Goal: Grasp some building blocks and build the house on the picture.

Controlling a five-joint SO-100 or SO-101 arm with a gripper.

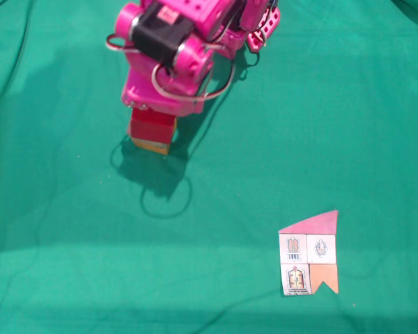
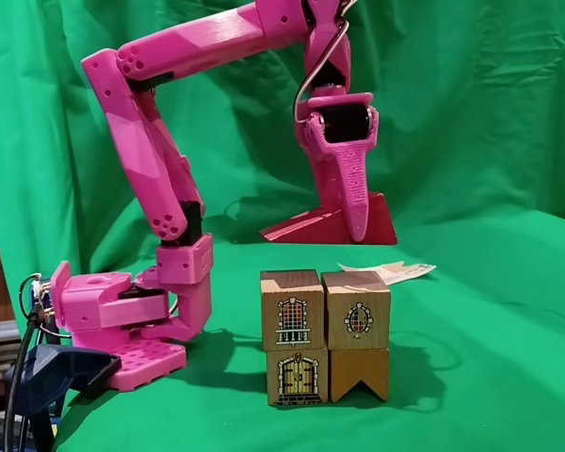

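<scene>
In a fixed view taken from the front, the gripper point(image 2: 356, 224) sits in the upper middle of the frame, clenched on a dark red wedge point(image 2: 306, 226), a slanted roof piece rather than a plain oblong. The wedge hangs in the air with its long axis running left to right across the frame, its thick end at the fingers and its thin end pointing left. Directly below it, apart from it with open space between, stands the unfinished house point(image 2: 325, 336) at the lower middle of that frame: four wooden blocks, two on the bottom and two on top, touching side by side. The wedge's long axis already lies along the top row, so my judgement is that the coming move is mostly a straight descent, perhaps with a small shift, until the roof rests across both upper blocks. In a fixed view from above, the arm covers most of the stack at upper left of centre, and the wedge point(image 1: 152, 125) shows just under the pink wrist. The picture point(image 1: 308, 255), one paper card, lies flat on the green cloth point(image 1: 70, 264) at lower right, well apart from the stack. Count: one wedge, four blocks, one card.
</scene>
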